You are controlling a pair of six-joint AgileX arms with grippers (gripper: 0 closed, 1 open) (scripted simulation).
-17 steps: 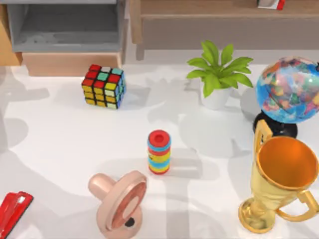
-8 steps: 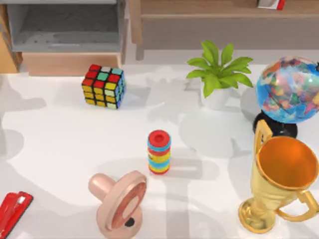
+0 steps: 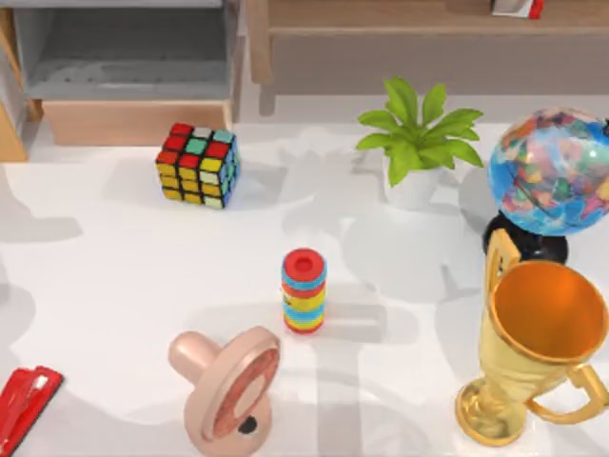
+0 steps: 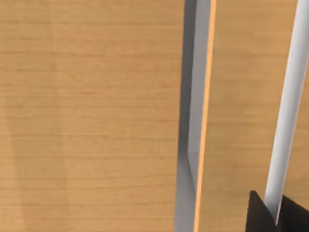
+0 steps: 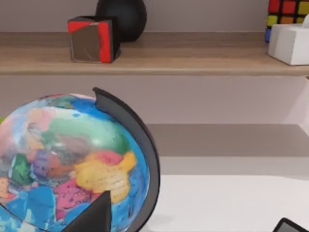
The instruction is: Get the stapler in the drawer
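The red stapler [image 3: 23, 404] lies flat at the table's front left corner, partly cut off by the edge of the top view. The drawer [image 3: 124, 71] stands open at the back left, with grey inner walls and a tan front panel [image 3: 133, 122]. In the left wrist view, my left gripper [image 4: 277, 218] is close against tan wood panels, with a white bar [image 4: 289, 96] running down to it. My right gripper [image 5: 193, 223] hangs open beside the globe [image 5: 72, 159], fingertips [image 5: 96, 215] wide apart and holding nothing.
A Rubik's cube [image 3: 198, 164] sits in front of the drawer. A striped ring stack [image 3: 304, 290], a pink round object [image 3: 228, 388], a potted plant [image 3: 417, 143], a globe [image 3: 550, 173] and a gold trophy [image 3: 538, 347] crowd the middle and right. A long wooden shelf [image 3: 428, 19] runs along the back.
A tan wooden piece at the top view's left edge has slid toward the front. The shadows on the left of the table have shifted. The stapler has stayed put.
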